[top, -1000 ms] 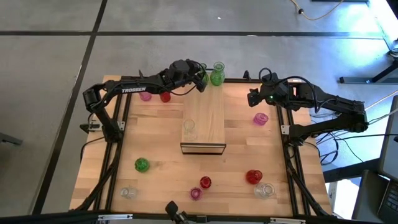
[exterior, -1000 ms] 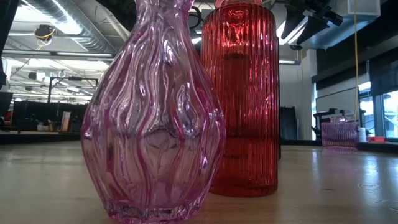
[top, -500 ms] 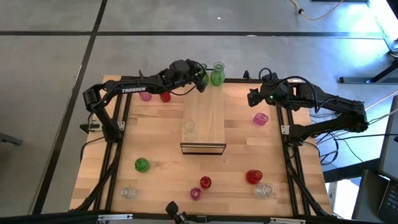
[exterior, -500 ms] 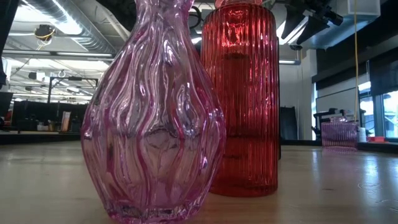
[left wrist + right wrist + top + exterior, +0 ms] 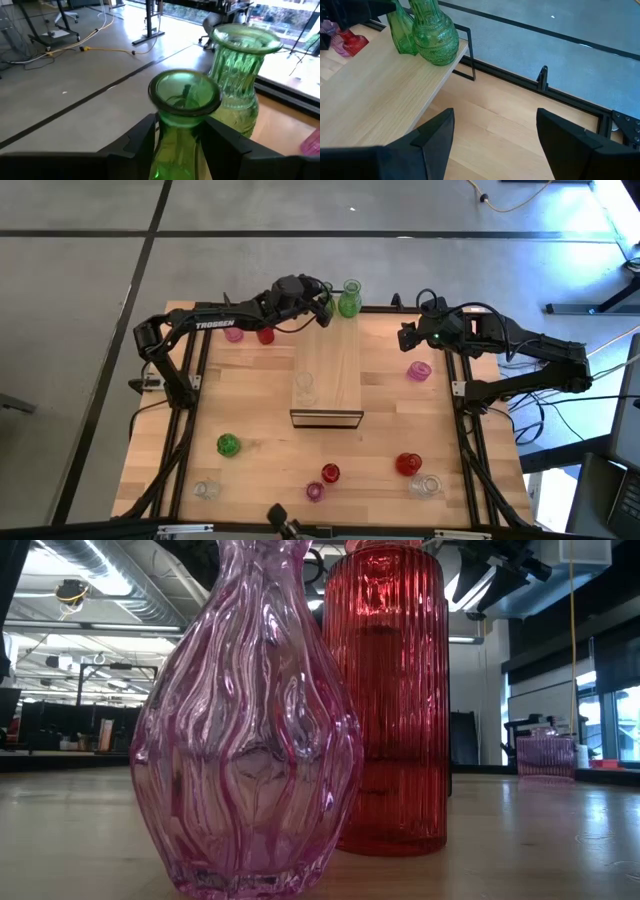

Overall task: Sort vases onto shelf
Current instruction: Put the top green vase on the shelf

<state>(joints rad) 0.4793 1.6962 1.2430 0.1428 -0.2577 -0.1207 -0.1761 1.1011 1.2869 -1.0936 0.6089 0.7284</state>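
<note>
High view: a light-wood shelf [image 5: 328,375] lies mid-bench. At its twelve o'clock end the left gripper [image 5: 322,304] meets a green vase [image 5: 327,292], with a second green vase [image 5: 349,298] just beside it at three o'clock. A clear vase [image 5: 304,388] stands toward the shelf's six o'clock end. The right gripper [image 5: 408,336] waits at two o'clock over the bench [image 5: 250,405].

Low view: a pink vase [image 5: 247,730] and a red vase [image 5: 392,700] fill the picture, hiding the shelf and the left gripper.

Left wrist view: jaws flank the green vase's neck (touching or just parted, I cannot tell). Pulling away carelessly could tip it into its neighbour.

Right wrist view: jaws wide and empty; the shelf's near end is cut off.
</note>
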